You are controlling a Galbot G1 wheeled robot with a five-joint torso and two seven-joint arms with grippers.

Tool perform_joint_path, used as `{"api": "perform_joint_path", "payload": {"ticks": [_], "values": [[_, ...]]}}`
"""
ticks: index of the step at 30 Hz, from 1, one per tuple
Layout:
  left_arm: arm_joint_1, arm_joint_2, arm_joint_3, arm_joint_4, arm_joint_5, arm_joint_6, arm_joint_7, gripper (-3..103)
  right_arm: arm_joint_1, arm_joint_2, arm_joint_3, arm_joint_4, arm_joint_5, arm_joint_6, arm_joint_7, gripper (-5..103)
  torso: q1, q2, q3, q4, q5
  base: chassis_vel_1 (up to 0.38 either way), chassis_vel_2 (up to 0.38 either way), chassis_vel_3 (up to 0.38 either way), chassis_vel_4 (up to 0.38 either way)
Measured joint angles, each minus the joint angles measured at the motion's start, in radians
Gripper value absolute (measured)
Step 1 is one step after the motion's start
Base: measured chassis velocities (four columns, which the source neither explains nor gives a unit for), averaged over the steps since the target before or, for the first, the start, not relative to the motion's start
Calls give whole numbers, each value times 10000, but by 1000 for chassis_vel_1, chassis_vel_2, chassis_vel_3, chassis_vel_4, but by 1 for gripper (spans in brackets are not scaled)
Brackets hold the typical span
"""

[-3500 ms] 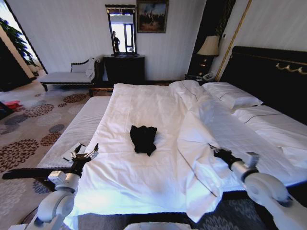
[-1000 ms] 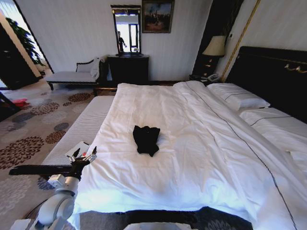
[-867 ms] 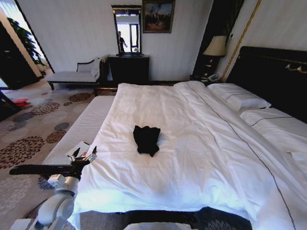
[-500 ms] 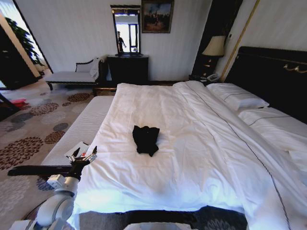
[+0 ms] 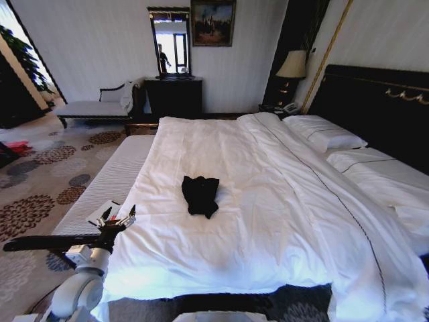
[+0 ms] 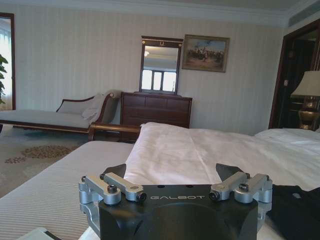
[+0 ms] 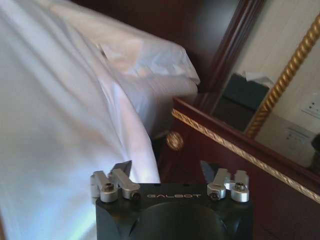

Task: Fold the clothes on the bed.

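The black T-shirt [image 5: 200, 194] lies bunched in the middle of the bed [image 5: 281, 221], nothing touching it. The left gripper [image 5: 118, 216] hovers at the bed's near edge, jaws apart and empty — likely poised to reach. The right gripper [image 7: 166, 172], also spread, hangs beside the bed.

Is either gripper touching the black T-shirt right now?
No. The T-shirt lies alone mid-bed; the left gripper hangs at the bed's edge.
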Motion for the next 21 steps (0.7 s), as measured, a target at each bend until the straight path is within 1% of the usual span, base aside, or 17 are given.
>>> {"api": "perform_joint_path", "payload": {"ticks": [2, 3, 4, 5, 6, 7, 10, 12, 13, 14, 17, 18, 21], "values": [[11, 1, -8, 2, 0, -5, 5, 100, -174, 154, 97, 682, 145, 0, -92, 89, 1, 0, 0, 1, 0, 0, 0, 0, 0], [11, 1, -8, 2, 0, -5, 5, 100, -174, 154, 97, 682, 145, 0, -92, 89, 1, 0, 0, 1, 0, 0, 0, 0, 0], [12, 4, -9, 1, -1, -6, 6, 100, -255, 221, 142, 1002, 208, 0, -116, 94, 2, -1, 0, 2, -1, 0, 0, 0, 0], [12, 6, -9, 1, -1, -6, 6, 100, -309, 269, 170, 1242, 251, -1, -132, 94, 1, -1, 1, 1, -1, 0, 0, 0, 0], [1, 8, -9, 1, 0, -6, 7, 100, -401, 343, 225, 1667, 342, -24, -141, 97, 1, -2, 1, 2, 0, 0, 0, 0, 0], [-14, 10, -6, 1, 0, -6, 7, 100, -471, 393, 271, 2017, 403, -53, -146, 99, 1, -2, 0, 2, 0, 0, 0, 0, 0], [-33, 10, 3, 1, 1, -6, 7, 100, -578, 433, 323, 2475, 459, -80, -166, 100, 1, -1, 0, 1, 0, 0, 0, 0, 0], [-57, 11, 16, 1, 12, 5, 7, 100, -785, 446, 406, 3445, 570, -150, -217, 100, 1, -2, 0, 0, -1, 0, 0, 0, 0], [-57, 11, 16, 1, 12, 5, 7, 100, -785, 446, 406, 3445, 570, -150, -217, 100, 1, -2, 0, 0, -1, 0, 0, 0, 0], [-61, 11, 19, 1, 25, 13, 6, 100, -857, 428, 435, 3839, 642, -209, -233, 100, 1, -2, 0, 1, -1, 0, 0, 0, 0], [-76, 13, 34, 3, 49, 45, 5, 100, -1072, 304, 494, 4848, 898, -394, -296, 100, 1, -2, 1, 2, 0, 0, 0, 0, 0], [-76, 13, 34, 3, 49, 45, 5, 100, -1072, 304, 494, 4848, 898, -394, -296, 100, 1, -2, 1, 2, 0, 0, 0, 0, 0], [-105, 13, 45, 13, 69, 66, 2, 100, -1223, 132, 548, 5610, 1112, -572, -354, 100, 2, -2, 1, 0, -1, 0, 0, 0, 0]]}}
